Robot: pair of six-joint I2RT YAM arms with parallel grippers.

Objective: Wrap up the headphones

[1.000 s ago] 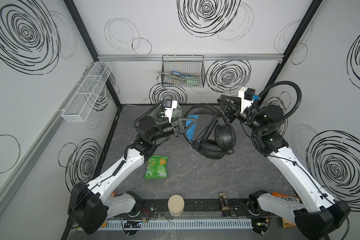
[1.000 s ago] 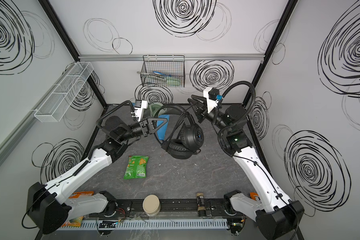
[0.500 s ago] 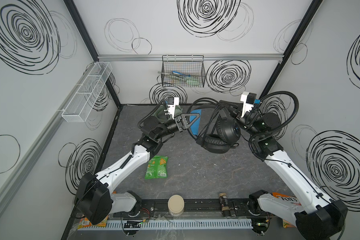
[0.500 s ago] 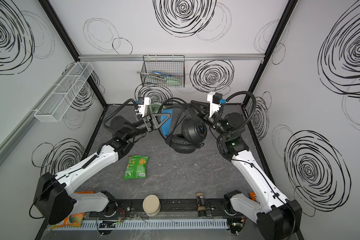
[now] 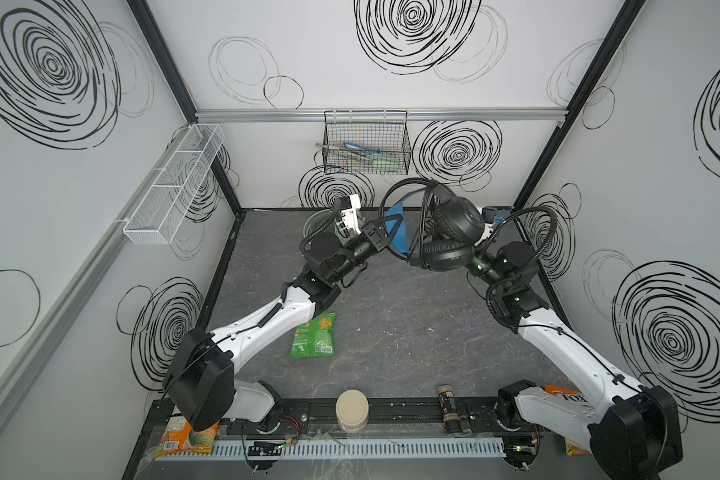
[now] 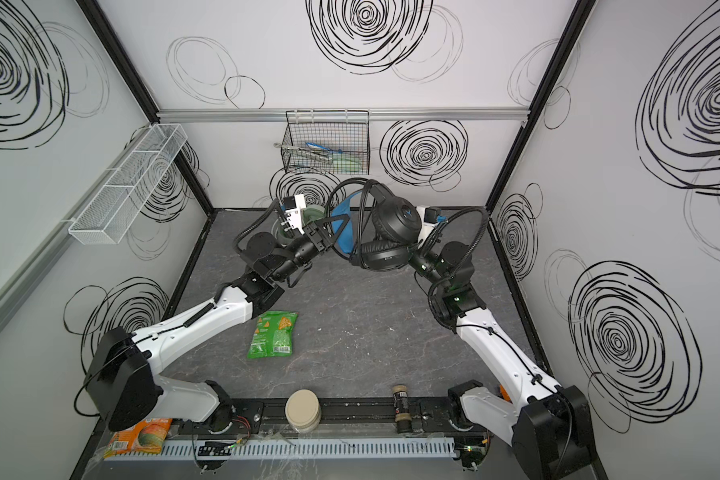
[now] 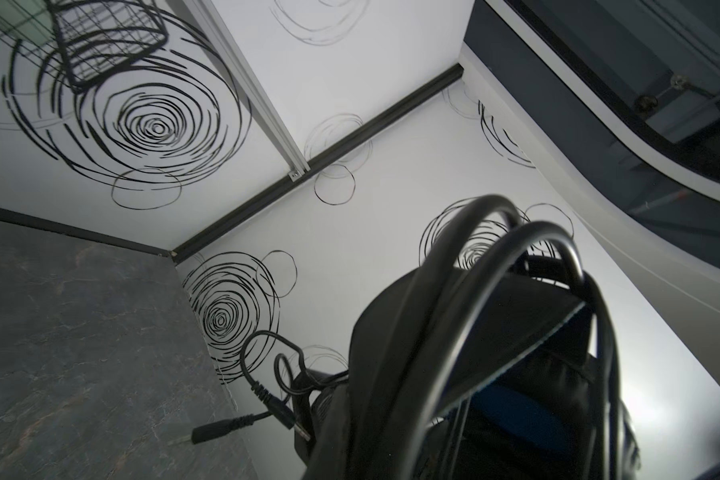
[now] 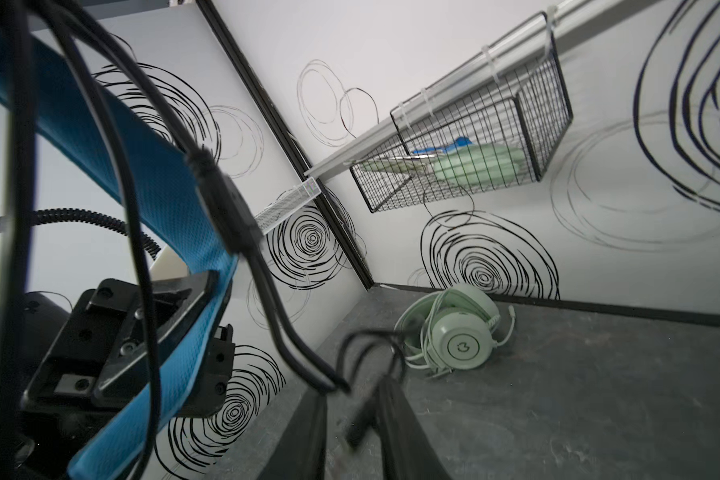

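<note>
Progress looks past halfway to me — the mint-green headset (image 8: 460,340) lies on the worktop (image 5: 391,332) in the far corner with its pale cable already looped around it, so I judge that one done. I have the black headset (image 5: 458,220) up in the air between both arms: the left gripper (image 5: 393,232) is clamped on its blue-lined headband, and several turns of black cable (image 8: 225,203) cross the band and cups. Both top views hide the right gripper (image 8: 352,415) behind the earcups, and its wrist view is blurred, so I cannot tell whether it grips anything. Only the wrist views show what is left — the jack plugs (image 7: 215,432) hanging loose.
</note>
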